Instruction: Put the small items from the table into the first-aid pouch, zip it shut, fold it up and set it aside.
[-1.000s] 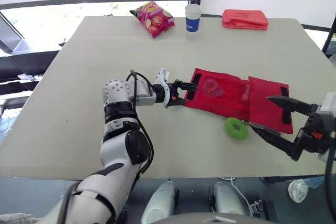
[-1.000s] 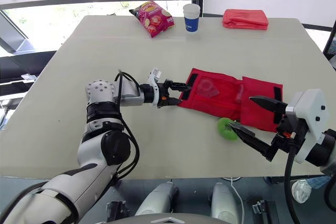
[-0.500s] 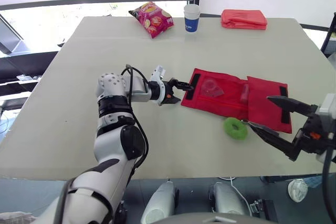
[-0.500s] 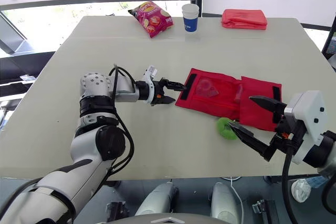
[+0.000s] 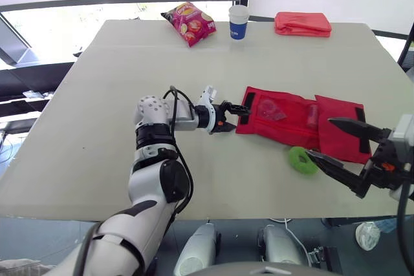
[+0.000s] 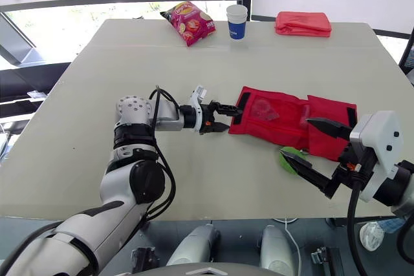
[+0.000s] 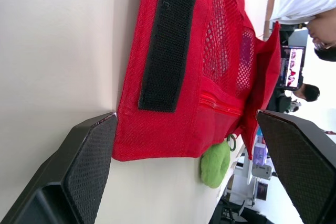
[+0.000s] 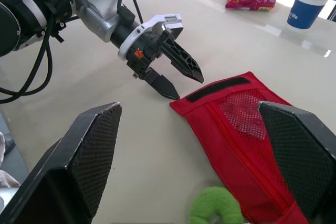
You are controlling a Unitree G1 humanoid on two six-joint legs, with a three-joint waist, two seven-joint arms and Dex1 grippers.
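We see the pale bench [image 5: 97,95] carrying the unfolded red first-aid pouch [image 5: 284,117] at 3 o'clock of its middle. At the pouch's 9 o'clock the left pincer [image 5: 239,119] stands open, its fingers on either side of the pouch's edge, clamping nothing. At the pouch's 4 o'clock the right pincer [image 5: 320,137] gapes wide and empty. Along the far edge sit a folded red cloth [image 5: 302,23] at 1 o'clock, a crisp bag [image 5: 188,22] at 11 and a paper cup [image 5: 239,21] at 12. The green ring [image 5: 303,159] lies at the pouch's 5 o'clock, just beside the right pincer's lower finger.
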